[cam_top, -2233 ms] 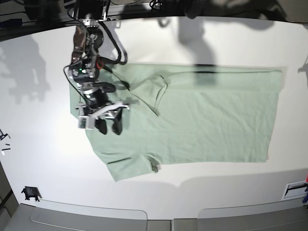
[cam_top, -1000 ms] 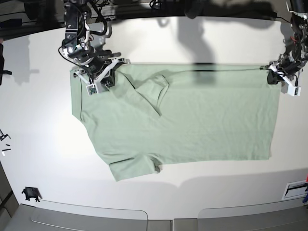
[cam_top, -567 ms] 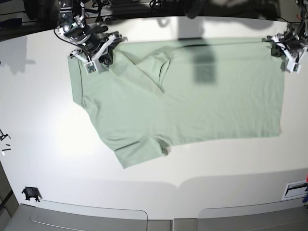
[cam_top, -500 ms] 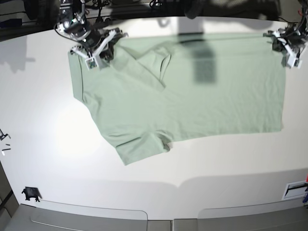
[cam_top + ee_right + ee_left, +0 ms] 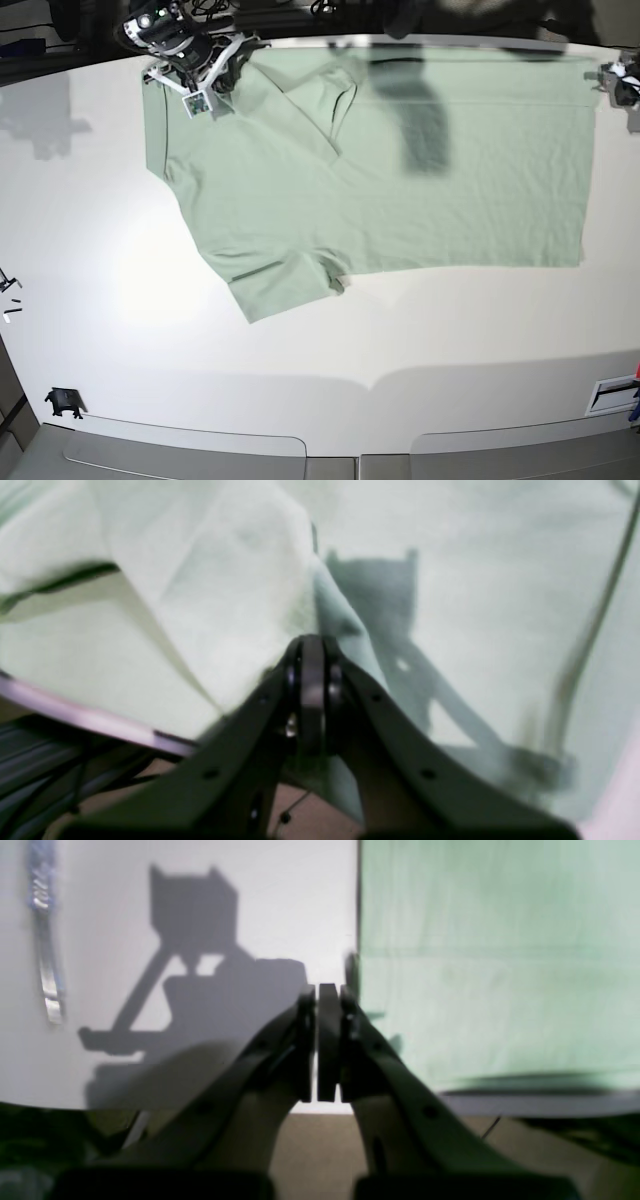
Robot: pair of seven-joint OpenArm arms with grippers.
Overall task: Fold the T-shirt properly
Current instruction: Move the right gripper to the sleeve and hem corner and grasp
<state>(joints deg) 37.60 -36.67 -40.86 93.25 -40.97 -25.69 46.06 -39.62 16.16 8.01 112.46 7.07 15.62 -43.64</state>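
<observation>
Only the right claw is pinching the T-shirt (image 5: 400,180), at the shoulder; the left claw (image 5: 622,88) is shut beside the hem corner.

Base overhead, far; wrist views close behind each gripper; T-shirt (image 5: 400,170) shared.

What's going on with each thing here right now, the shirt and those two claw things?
T-shirt: spread flat on the white table, one sleeve folded over its chest, held at its far edge.
Right gripper: shut on the shirt's shoulder fabric.
Left gripper: fingers pressed shut at the shirt's corner; no cloth is between them.
</observation>
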